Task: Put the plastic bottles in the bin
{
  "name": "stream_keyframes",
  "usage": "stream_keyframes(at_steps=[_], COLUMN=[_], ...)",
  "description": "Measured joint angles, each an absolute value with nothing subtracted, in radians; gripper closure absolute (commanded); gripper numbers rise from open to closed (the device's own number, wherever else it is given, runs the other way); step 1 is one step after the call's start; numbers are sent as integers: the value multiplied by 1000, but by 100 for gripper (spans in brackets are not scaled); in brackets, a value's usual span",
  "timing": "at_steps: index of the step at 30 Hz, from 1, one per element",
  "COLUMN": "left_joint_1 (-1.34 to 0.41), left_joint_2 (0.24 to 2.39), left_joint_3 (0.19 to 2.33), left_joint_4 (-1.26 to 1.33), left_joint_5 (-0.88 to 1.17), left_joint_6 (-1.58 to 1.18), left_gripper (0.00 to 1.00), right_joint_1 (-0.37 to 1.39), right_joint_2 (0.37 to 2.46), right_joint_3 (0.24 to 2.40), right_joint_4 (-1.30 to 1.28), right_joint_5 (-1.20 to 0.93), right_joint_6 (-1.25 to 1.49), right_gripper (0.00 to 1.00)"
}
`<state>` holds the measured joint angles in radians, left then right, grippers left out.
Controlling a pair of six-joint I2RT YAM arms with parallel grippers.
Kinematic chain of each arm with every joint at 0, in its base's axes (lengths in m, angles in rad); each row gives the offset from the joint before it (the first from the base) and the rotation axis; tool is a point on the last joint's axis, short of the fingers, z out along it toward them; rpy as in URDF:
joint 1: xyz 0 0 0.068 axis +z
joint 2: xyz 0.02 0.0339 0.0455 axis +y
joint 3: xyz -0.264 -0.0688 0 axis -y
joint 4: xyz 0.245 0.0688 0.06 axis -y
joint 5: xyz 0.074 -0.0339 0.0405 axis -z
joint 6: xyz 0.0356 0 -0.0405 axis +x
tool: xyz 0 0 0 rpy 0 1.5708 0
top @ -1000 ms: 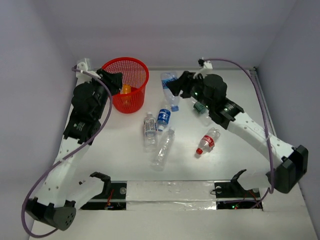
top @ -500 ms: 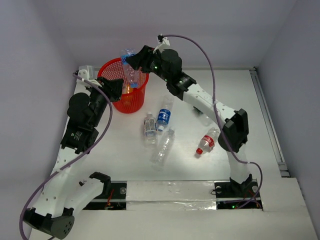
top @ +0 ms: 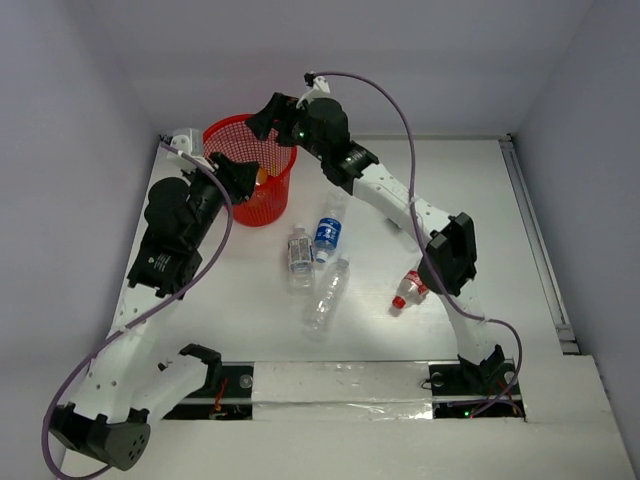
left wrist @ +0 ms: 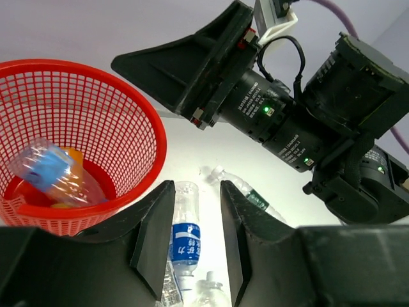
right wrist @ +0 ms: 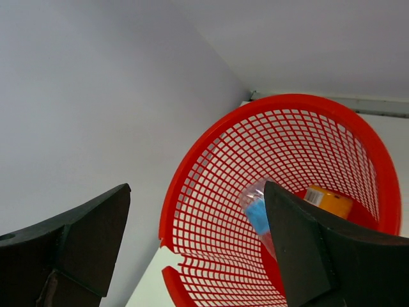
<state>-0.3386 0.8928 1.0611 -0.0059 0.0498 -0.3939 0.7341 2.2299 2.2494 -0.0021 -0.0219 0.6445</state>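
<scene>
Overhead, the right gripper gapes wide and empty above the bin, a red mesh basket near the worktop's far-left corner, holding a blue-labelled bottle. Beside it the left gripper stands narrowly parted, empty. Other bottles lie mid-worktop.

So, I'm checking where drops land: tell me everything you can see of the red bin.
The bin is a round red plastic mesh basket, tapering downward, upright, far left on the table. Inside lie a clear blue-labelled bottle and an orange item. The right claw hangs open over its rim; the left claw is beside it.
</scene>
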Motion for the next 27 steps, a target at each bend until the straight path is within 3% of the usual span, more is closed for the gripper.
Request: stream_keyframes(at_steps=[3,5,11,13,20,27], left_joint_1=[-343,-368,-566,-635,-914,-1121], left_joint_2=[910,926,999,1021,1204,1522], left_joint_3=[1064,1069,1111,1114,1166,1238], left_joint_4=[-7,-13,-37,-44,-61,-56], left_joint_5=[75,81,59,44,-72,-154], left_joint_6=[-392,-385,-328,-308,-253,-224], left_gripper=[67,67,65,61,42,26], right_joint_1=[734,734,725,709,638,636], right_joint_2=[2203,2140,1750,1583,1034,786], right_joint_3=[2209,2120,1671,1512,1143,1040], right_joint_4=[1,5,49,83,120,66], right_joint_5=[-9,14,153,213,438,508], right_joint_6=[619,594,513,498,448,415], right_gripper=[14,23,65,70,66,51])
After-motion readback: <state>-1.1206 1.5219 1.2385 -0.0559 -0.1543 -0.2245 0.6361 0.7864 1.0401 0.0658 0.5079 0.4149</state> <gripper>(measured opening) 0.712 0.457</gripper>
